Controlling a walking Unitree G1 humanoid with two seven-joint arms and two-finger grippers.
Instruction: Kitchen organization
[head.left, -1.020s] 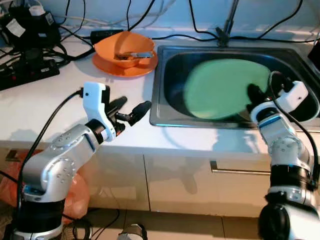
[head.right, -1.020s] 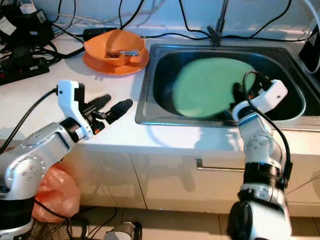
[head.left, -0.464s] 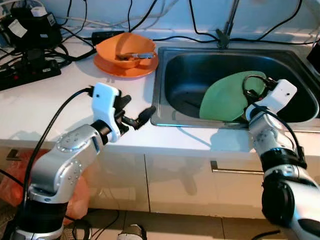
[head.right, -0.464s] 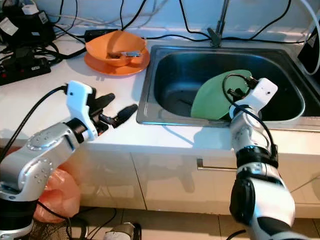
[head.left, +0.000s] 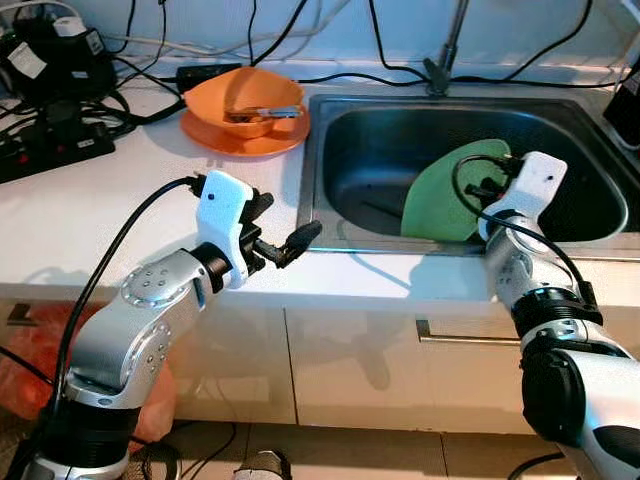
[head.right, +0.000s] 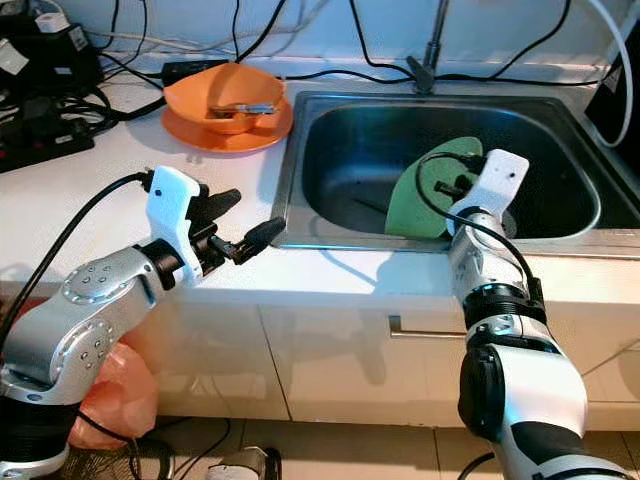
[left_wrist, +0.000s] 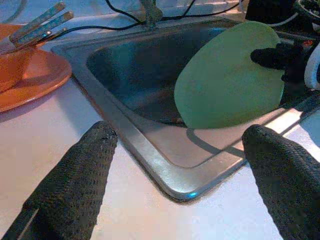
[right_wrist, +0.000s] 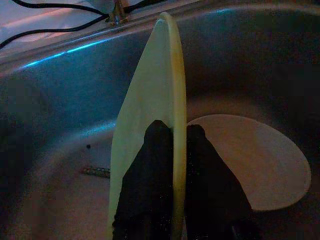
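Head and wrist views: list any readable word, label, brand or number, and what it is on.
No text can be read.
White labels on the black power gear at the counter's back left: too small and blurred.
Orange bowl, green plate held by the right claw, sink: no print visible.

White surface (head.left: 120, 200) with steel sink (head.left: 330, 130): the right claw (head.left: 487, 187) grips a green plate (head.left: 445, 195) tilted on edge in the basin, the left claw (head.left: 285, 235) hovers spread over the surface edge, and an orange bowl (head.left: 245, 100) sits on an orange plate (head.left: 215, 135).
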